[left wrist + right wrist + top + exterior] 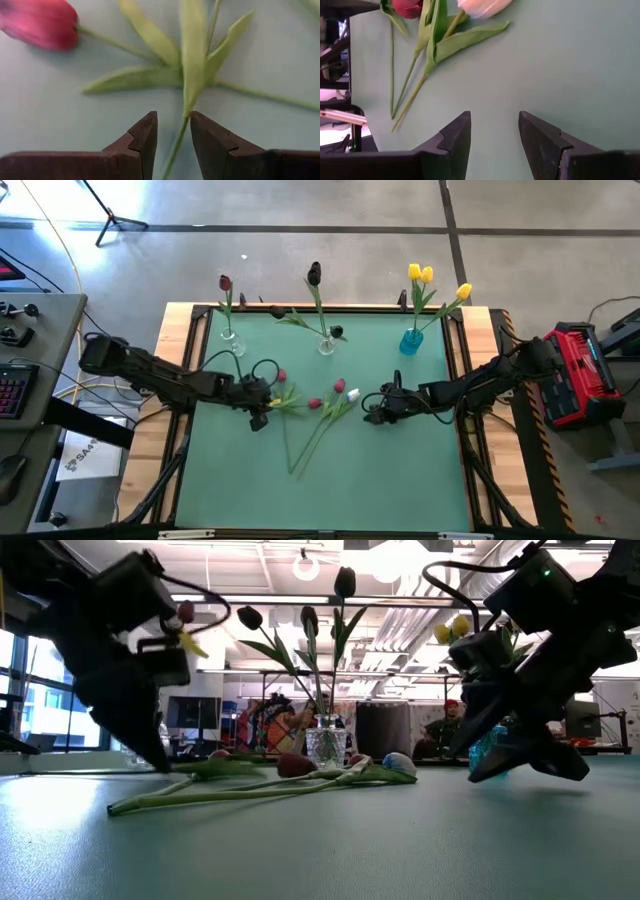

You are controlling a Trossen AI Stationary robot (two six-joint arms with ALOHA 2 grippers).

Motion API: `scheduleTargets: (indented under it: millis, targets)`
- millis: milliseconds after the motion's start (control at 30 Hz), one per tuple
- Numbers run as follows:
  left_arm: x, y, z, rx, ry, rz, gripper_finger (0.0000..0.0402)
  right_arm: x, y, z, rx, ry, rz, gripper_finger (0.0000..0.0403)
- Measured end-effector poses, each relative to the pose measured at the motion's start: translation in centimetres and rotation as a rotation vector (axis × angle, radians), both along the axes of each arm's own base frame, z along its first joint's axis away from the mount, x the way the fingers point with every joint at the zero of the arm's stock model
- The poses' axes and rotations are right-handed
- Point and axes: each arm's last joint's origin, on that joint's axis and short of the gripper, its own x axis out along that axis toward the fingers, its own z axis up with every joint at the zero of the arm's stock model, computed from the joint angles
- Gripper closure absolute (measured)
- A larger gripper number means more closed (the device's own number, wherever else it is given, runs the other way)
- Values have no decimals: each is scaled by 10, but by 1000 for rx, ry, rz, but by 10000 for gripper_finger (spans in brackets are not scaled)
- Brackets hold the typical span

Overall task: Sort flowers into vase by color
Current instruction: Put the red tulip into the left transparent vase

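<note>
Several tulips (322, 412) lie flat on the green mat (400, 470), with red, pink and white heads and their stems fanned toward the near edge. My left gripper (173, 145) is open and low over the mat. Its fingers stand on either side of one thin green stem (176, 142), just below that stem's leaves (181, 70). A pink head (40, 22) lies beyond them. My right gripper (494, 145) hovers open over bare mat right of the pile, with a white head (482, 6) and a red head (407, 7) ahead.
Three vases stand along the far edge. A clear one (230, 335) holds a dark red tulip, a clear one (326, 345) holds three black tulips, and a blue one (411, 340) holds yellow tulips. The wooden table rim (180, 380) frames the mat.
</note>
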Motion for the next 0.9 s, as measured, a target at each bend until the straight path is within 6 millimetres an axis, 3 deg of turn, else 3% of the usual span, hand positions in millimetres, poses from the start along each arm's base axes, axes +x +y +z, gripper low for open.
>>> scheduleTargets:
  millis: [267,567,900]
  targets:
    - [5,-1,-13,-35,51,-14,305,0,1,0,24,3,25,247]
    - [8,-2,-12,-82,6,28,392,0,1,0,28,4,31,247]
    - [13,-5,1,-269,-125,122,399,-1,1,-1,-2,16,41,247]
